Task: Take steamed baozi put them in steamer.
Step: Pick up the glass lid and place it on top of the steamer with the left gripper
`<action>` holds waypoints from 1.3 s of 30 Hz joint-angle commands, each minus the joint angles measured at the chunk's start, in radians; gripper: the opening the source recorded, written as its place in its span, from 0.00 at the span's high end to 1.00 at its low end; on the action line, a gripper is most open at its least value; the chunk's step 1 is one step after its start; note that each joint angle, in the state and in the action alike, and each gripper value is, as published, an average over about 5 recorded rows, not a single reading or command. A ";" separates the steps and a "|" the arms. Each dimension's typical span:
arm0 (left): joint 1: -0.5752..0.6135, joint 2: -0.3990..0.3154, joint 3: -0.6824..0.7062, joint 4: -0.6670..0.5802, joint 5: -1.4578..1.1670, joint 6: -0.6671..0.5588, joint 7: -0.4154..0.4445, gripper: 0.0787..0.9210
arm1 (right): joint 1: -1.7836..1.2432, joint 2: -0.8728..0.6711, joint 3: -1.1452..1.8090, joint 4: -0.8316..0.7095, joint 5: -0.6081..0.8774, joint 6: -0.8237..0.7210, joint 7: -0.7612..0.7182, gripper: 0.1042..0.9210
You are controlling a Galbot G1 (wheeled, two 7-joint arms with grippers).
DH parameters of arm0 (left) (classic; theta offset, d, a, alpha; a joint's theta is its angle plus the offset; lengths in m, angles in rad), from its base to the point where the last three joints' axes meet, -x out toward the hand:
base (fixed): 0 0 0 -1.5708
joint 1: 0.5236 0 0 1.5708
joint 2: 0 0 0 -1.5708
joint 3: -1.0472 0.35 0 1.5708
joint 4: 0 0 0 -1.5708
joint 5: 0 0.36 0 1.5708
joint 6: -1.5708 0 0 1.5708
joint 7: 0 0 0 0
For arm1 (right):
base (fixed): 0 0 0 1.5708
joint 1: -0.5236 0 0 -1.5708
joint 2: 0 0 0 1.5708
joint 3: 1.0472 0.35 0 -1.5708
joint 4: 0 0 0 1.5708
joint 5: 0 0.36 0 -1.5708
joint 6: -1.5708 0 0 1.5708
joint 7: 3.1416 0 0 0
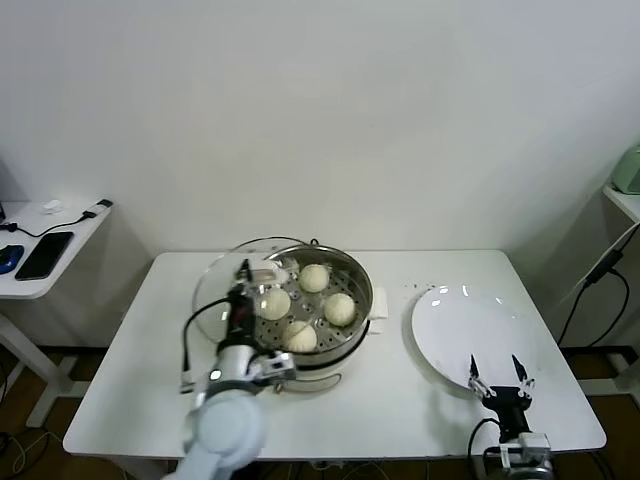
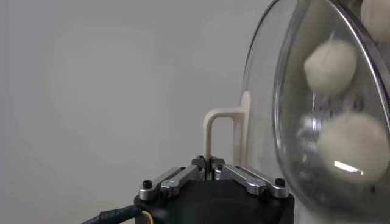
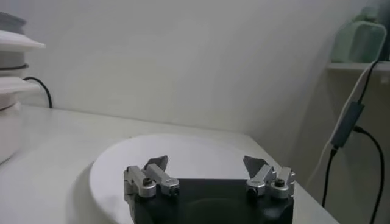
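The steamer [image 1: 366,290] stands at the table's middle with four cream-white baozi on its perforated tray [image 1: 314,278] [image 1: 275,302] [image 1: 340,309] [image 1: 301,336]. My left gripper [image 1: 244,272] [image 2: 209,163] is shut on the white handle [image 2: 213,131] of the round glass lid [image 1: 212,292] [image 2: 263,91]. It holds the lid roughly level above the steamer's left side. Two baozi [image 2: 331,66] [image 2: 348,141] show through the glass. My right gripper [image 1: 497,370] [image 3: 207,163] is open and empty over the near edge of the flat white plate [image 1: 470,320] [image 3: 183,149].
A side table [image 1: 60,240] at the left holds a phone and a cable. A shelf [image 1: 625,200] with a green object and hanging cables stands at the right. The steamer's white base [image 3: 7,131] shows at the edge of the right wrist view.
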 commanded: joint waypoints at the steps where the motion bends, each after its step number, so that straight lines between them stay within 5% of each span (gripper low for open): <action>1: -0.118 -0.084 0.201 0.039 0.119 0.074 0.069 0.94 | -0.012 0.001 0.009 -0.005 0.022 0.032 0.005 0.12; 14: -0.130 -0.230 0.228 0.178 0.199 0.082 0.060 0.94 | -0.010 0.009 0.022 -0.008 0.021 0.063 0.032 0.12; 39: -0.084 -0.176 0.097 0.265 0.189 0.046 -0.047 0.94 | 0.020 0.026 0.021 -0.015 0.018 0.070 0.059 0.12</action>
